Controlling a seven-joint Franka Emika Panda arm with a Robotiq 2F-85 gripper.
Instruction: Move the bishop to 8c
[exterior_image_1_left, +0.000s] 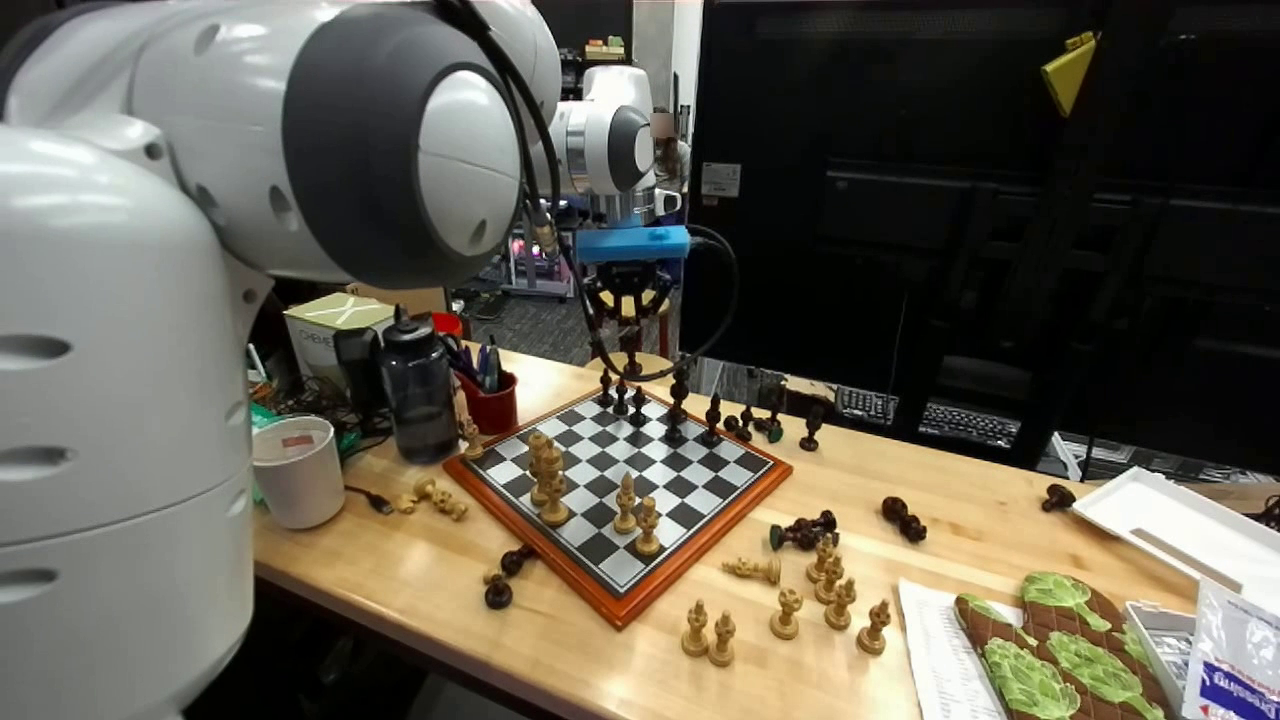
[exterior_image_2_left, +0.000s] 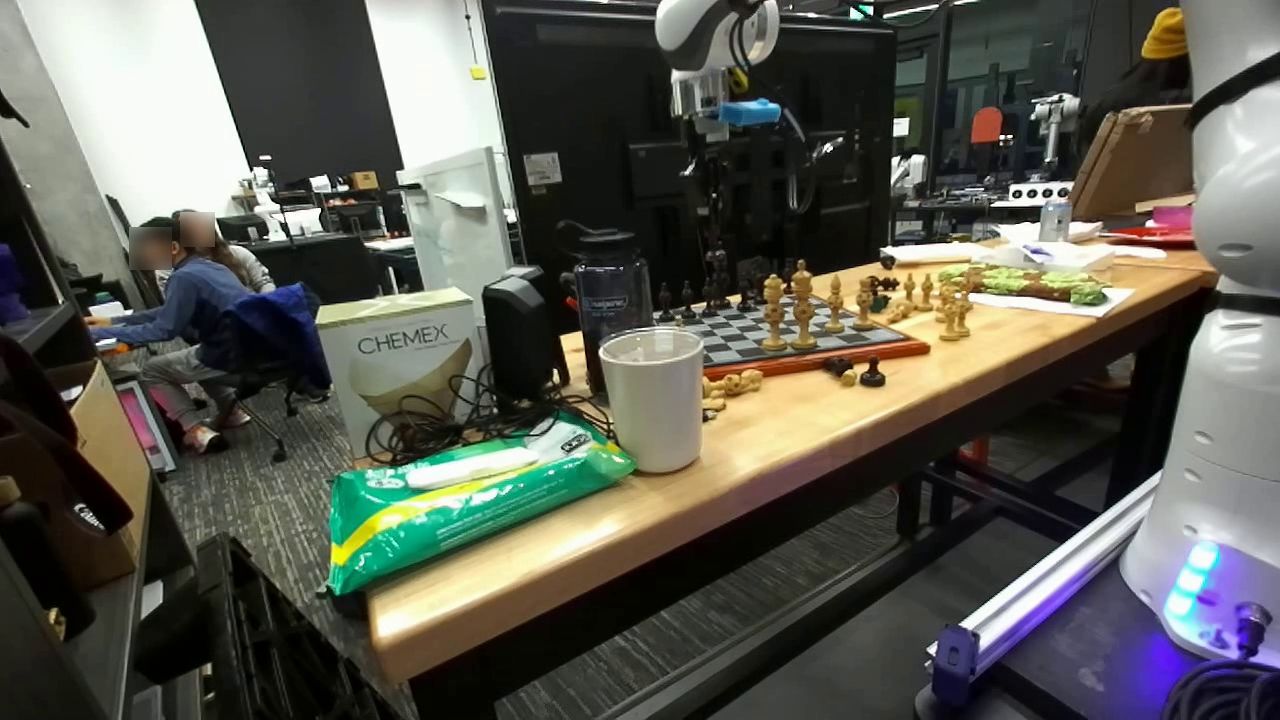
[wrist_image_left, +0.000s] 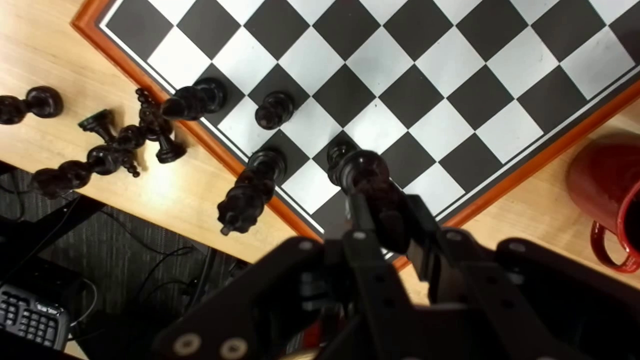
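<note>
Dark glossy chess piece (wrist_image_left: 380, 194), likely the bishop | clamped in narrowly closed tool (wrist_image_left: 388, 208) | base presumably left free for placing

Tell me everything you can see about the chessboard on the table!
The chessboard looks square and flat, with dark and pale squares taking turns. A shiny reddish-brown frame that looks like wood goes all around. It rests on the table, and in an exterior view one corner points toward the camera. Light pieces and dark pieces stand on it. The gripper is closed on another dark piece; that one doesn't touch the chessboard.
</note>
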